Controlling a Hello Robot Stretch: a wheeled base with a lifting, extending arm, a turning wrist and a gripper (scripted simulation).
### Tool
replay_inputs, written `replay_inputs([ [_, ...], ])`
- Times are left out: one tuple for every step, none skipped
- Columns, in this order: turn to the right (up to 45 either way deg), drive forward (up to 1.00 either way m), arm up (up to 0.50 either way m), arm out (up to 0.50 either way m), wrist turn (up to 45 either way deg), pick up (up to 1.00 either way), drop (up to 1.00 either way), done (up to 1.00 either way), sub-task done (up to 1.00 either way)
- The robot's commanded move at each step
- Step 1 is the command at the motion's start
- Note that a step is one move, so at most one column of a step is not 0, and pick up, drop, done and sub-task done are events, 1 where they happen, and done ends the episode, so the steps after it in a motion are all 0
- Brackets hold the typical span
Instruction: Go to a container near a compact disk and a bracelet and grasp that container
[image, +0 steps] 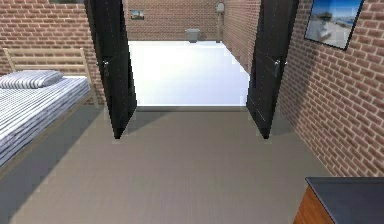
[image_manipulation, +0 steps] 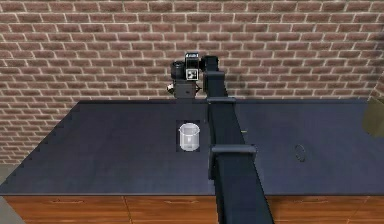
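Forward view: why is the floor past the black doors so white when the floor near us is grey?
In the forward view, the far floor beyond the black doors is lit much brighter than the grey floor, which darkens into shadow by the doorway; in the arm side view, light falls evenly on the brick wall and dark tabletop.

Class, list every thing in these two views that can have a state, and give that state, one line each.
Left door, open.
Right door, open.
Bed, made, pillow at its head.
Container, upright on the dark tabletop.
Small ring, standing on its edge on the tabletop.
Arm, extended over the tabletop.
Gripper, cannot tell whether it holds anything.
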Motion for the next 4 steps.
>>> replay_inputs([
  [0.0,0.00,0.00,0.00,3.0,0.00,0.00,0.00,0.00],
  [0.0,0.00,-0.30,0.00,0.0,0.00,0.00,0.00,0.00],
  [0.0,0.00,0.00,0.00,0.0,1.00,0.00,0.00,0.00],
  [0.0,0.00,0.10,0.00,0.0,0.00,0.00,0.00,0.00],
])
